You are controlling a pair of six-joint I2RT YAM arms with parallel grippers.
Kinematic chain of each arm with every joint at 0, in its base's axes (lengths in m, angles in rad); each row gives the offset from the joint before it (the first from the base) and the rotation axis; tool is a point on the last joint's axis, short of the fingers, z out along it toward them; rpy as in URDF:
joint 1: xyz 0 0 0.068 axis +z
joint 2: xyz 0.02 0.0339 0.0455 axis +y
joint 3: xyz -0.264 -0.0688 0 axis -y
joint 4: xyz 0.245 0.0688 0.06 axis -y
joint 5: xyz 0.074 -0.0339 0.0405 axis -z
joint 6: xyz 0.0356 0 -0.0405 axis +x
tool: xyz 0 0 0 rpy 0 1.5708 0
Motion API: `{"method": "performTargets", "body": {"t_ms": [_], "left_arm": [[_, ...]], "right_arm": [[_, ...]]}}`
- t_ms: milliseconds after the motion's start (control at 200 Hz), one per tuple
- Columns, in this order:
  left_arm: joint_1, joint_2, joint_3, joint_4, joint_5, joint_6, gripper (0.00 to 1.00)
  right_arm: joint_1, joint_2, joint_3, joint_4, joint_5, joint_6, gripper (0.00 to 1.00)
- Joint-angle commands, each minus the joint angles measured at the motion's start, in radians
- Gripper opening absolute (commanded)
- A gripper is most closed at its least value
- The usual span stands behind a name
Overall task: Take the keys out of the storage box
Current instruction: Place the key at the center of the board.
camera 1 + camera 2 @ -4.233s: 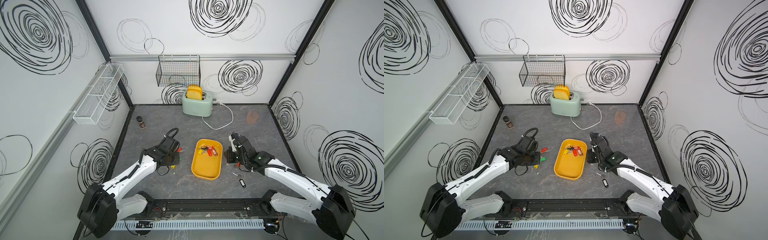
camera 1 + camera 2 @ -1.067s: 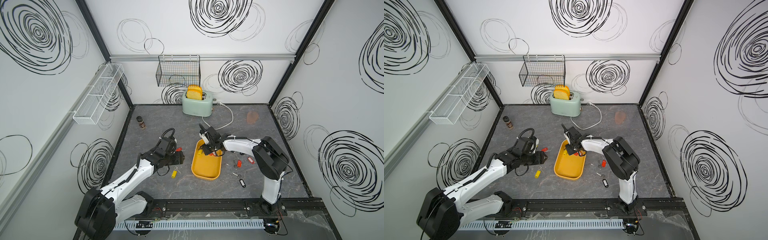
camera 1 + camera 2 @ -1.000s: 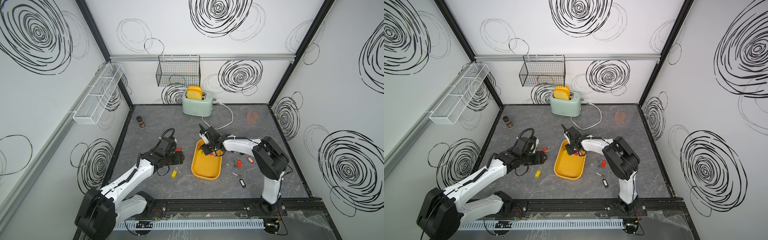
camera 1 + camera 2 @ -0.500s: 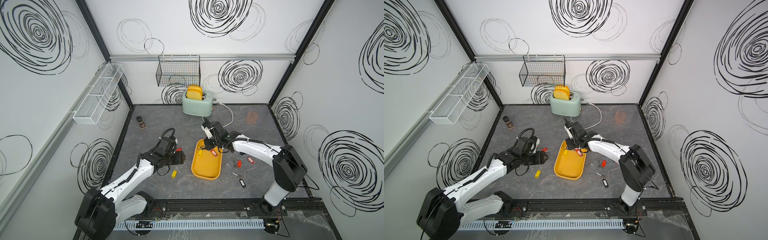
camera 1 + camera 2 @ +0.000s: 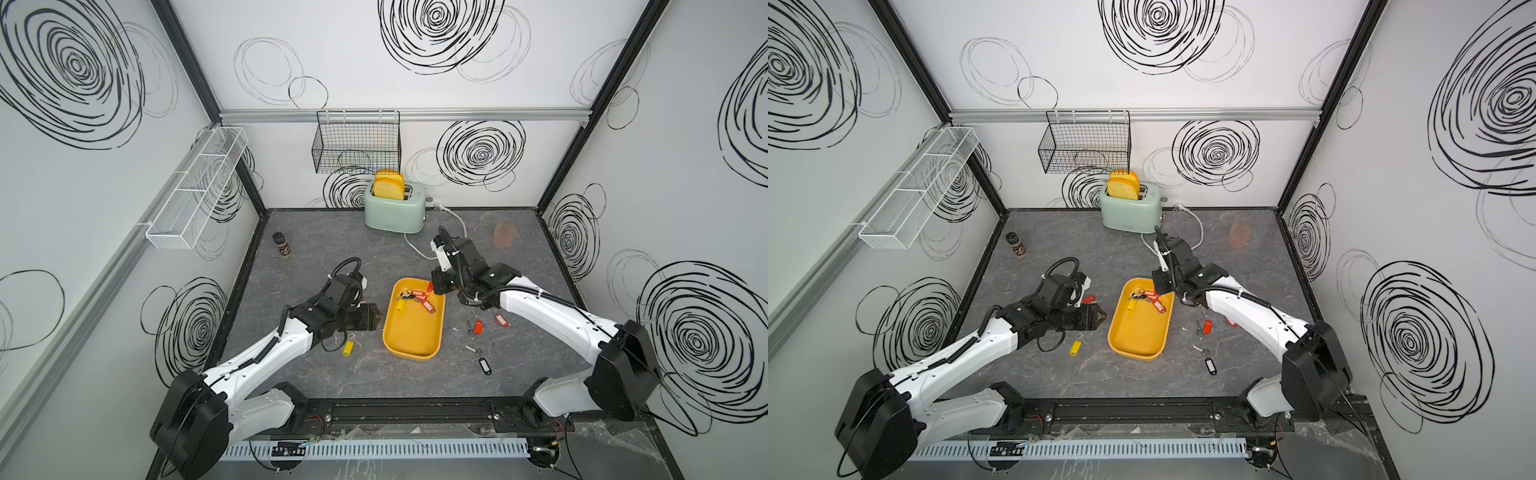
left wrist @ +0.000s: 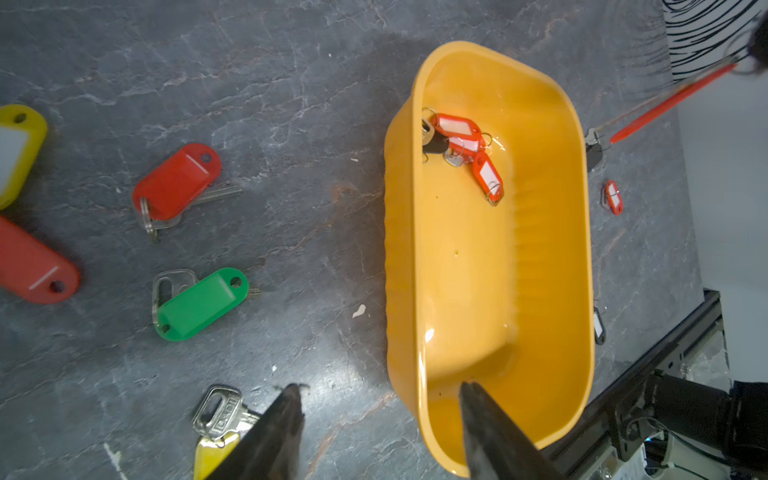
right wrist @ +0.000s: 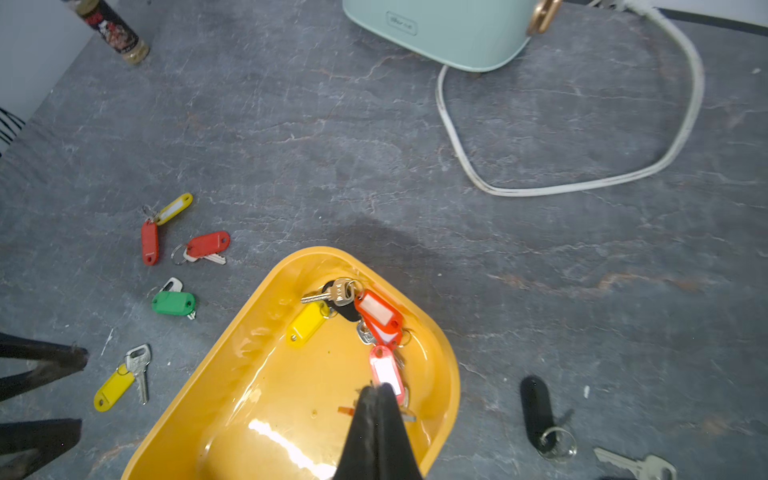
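The shallow mustard-yellow plastic storage box [image 5: 411,336] sits mid-table on the grey stone-pattern tabletop [image 5: 332,232]. At its far end lies a tangle of small silver keys [image 7: 357,316] with red, yellow and black plastic tags. The right gripper [image 7: 376,392], above that end's right corner, is pinched tight on a red-tagged key [image 6: 673,99] that hangs from it. The left gripper [image 5: 375,321] hovers just beside the box's left rim, jaws apart and empty. Other keys lie loose on the table. Yellow and red ones and a green-tagged key [image 7: 173,303] are left of the box. Red ones and a black-tagged key [image 5: 484,366] are right of it. A mint-green toaster [image 5: 395,210] stands at the back.
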Motion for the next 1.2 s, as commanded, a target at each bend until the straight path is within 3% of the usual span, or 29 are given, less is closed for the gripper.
{"method": "performTargets", "body": {"t_ms": [0, 370, 1045, 1196], "left_arm": [[-0.016, 0.014, 0.030, 0.045, 0.001, 0.012, 0.65], [-0.043, 0.036, 0.040, 0.058, -0.003, 0.008, 0.65], [-0.047, 0.041, 0.030, 0.050, -0.026, 0.008, 0.65], [-0.047, 0.041, 0.030, 0.049, -0.028, 0.010, 0.65]], "right_arm": [[-0.065, -0.072, -0.060, -0.059, 0.006, 0.050, 0.00], [-0.192, -0.098, -0.213, 0.022, -0.083, 0.059, 0.00], [-0.197, 0.127, -0.262, 0.196, -0.241, 0.072, 0.00], [-0.196, 0.132, -0.265, 0.188, -0.234, 0.074, 0.15]]}}
